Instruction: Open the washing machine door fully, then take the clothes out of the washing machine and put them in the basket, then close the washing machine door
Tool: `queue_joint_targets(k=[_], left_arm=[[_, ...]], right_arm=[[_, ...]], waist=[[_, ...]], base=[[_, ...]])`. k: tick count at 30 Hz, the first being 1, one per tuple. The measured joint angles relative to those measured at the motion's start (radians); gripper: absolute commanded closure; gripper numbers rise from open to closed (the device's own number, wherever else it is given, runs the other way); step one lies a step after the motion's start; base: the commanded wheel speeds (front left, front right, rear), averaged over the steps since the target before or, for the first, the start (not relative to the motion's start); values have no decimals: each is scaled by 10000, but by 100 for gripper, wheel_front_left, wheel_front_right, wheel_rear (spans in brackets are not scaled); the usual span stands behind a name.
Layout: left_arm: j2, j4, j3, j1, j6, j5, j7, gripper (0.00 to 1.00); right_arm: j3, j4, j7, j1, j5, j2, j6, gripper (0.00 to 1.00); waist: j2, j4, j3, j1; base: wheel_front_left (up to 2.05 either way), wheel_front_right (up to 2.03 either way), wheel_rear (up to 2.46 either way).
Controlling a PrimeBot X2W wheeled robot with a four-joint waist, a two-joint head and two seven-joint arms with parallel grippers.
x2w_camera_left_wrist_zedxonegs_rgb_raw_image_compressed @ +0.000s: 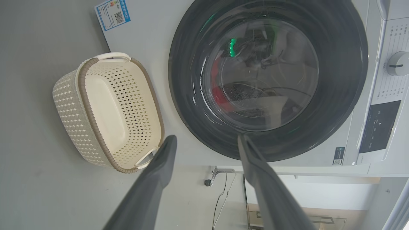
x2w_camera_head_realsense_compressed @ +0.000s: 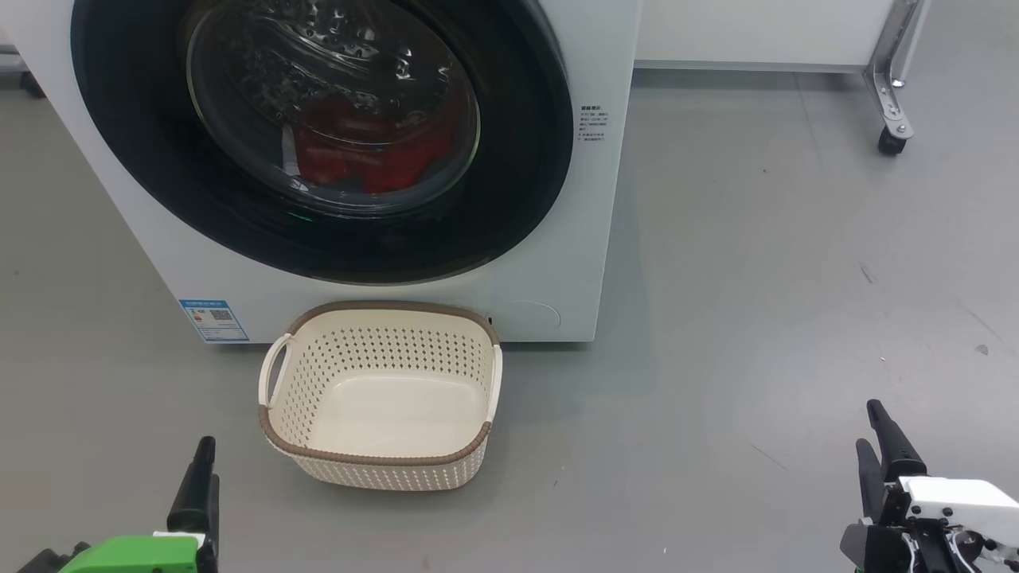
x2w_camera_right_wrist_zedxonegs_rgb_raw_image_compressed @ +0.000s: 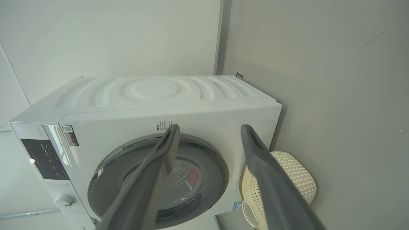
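The washing machine (x2w_camera_head_realsense_compressed: 593,239) is white, and its round black door (x2w_camera_head_realsense_compressed: 517,199) sits closed against the front. Red clothes (x2w_camera_head_realsense_compressed: 358,151) show through the door's glass window, low in the drum. The cream basket (x2w_camera_head_realsense_compressed: 382,306) stands on the floor just in front of the machine, below the door, with nothing in it. My left gripper (x2w_camera_head_realsense_compressed: 203,473) is low at the left, short of the basket, and my right gripper (x2w_camera_head_realsense_compressed: 869,426) is far to the right. In the wrist views the left gripper (x2w_camera_left_wrist_zedxonegs_rgb_raw_image_compressed: 207,139) and the right gripper (x2w_camera_right_wrist_zedxonegs_rgb_raw_image_compressed: 210,127) stand open, holding nothing, well back from the door (x2w_camera_left_wrist_zedxonegs_rgb_raw_image_compressed: 335,95).
A grey floor (x2w_camera_head_realsense_compressed: 756,278) spreads right of the machine. A metal leg on a caster (x2w_camera_head_realsense_compressed: 892,103) stands at the back right under a white cabinet. The machine's control panel and knob (x2w_camera_left_wrist_zedxonegs_rgb_raw_image_compressed: 397,64) lie above the door. A blue label (x2w_camera_head_realsense_compressed: 213,320) marks its lower corner.
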Motion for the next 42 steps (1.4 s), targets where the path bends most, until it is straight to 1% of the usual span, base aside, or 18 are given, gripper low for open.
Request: queue_joint_targets(k=[12,15,26,32,42], left_arm=[[-48,-215,205,-10,0,199,-255,0],[-94,-316,278,-22,0,560,-337,0],[-171,-708,487,-118,0,861,-514,0],[-190,-1018,529,-258,0,1467,-617,0],[-247,-1430,502,-264,0,3053,-832,0]], right_arm=[[-84,-274,-309,1,-336,-21,0,0],[-117,-437,-422,2,-516,-59,0,0],[-144,-911,-673,1,-1110,-157,0,0],[-146,-1214,-821,1,-1540,-255,0,0],[-138,-1559,-1089,2,-2614,-439,2,0]], waist=[[0,25,0,0],[0,34,5,0],[0,57,17,0],[0,75,18,0],[0,103,6,0]], base=[[0,0,0],[0,0,0],[0,0,0],[0,0,0],[0,0,0]])
